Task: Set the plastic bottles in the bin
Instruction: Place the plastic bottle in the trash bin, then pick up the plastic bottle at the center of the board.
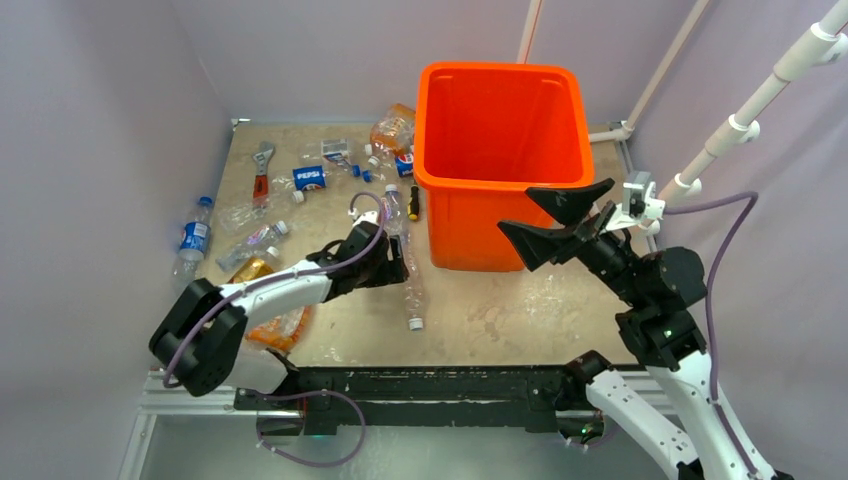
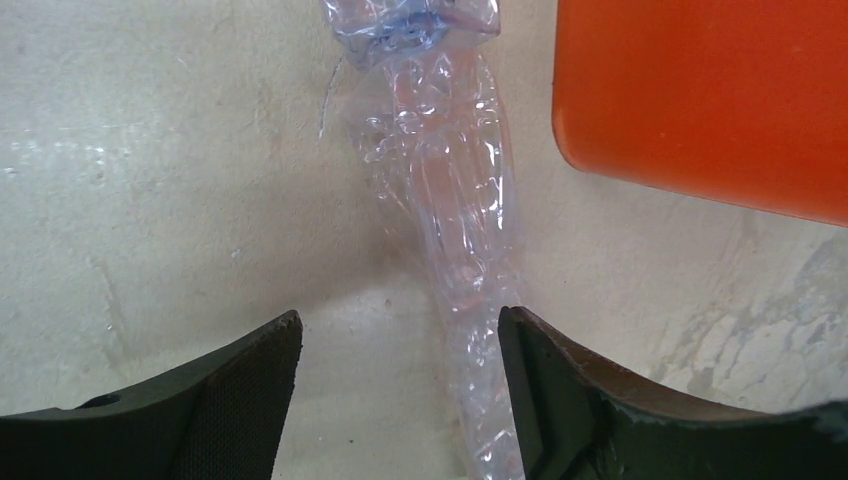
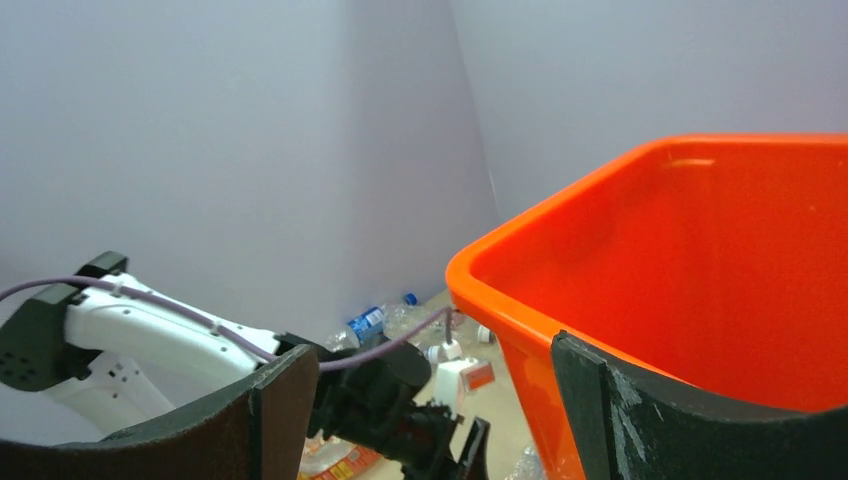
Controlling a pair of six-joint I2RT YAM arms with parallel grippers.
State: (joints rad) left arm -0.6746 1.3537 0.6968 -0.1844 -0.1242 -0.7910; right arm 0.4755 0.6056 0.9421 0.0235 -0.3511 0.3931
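Broadly, the pale, scuffed worktop (image 1: 500,320) carries the orange bin (image 1: 470,225), which stands upright toward the far right with its mouth facing the top camera. Next in size, the left arm (image 1: 270,295) reaches low across the worktop toward the bin's near left corner, while the right arm (image 1: 660,290) is raised at the bin's near right side. The right tool (image 1: 515,210) hangs in the air in front of the bin's near wall, its jaws spread wide with nothing between them; its own camera looks past them at the bin's rim. The left tool (image 2: 400,335) is down at the worktop, jaws spread, straddling a crushed clear bottle (image 2: 450,200) that lies lengthwise just left of the bin. One finger (image 2: 560,400) seems to touch the bottle's side and the other stands apart from it, so the bottle is not pinched. The rest are scattered on the worktop left of the bin: an orange-tinted bottle (image 1: 392,128) close to the bin's far left corner, a Pepsi-labelled bottle (image 1: 310,178) further left, a blue-labelled bottle (image 1: 193,237) at the worktop's left edge, and an orange-labelled bottle (image 1: 275,325) partly under the left arm. A red-handled wrench (image 1: 262,165) lies among them near the far edge, and a small screwdriver (image 1: 413,203) lies just beside the bin's left wall.
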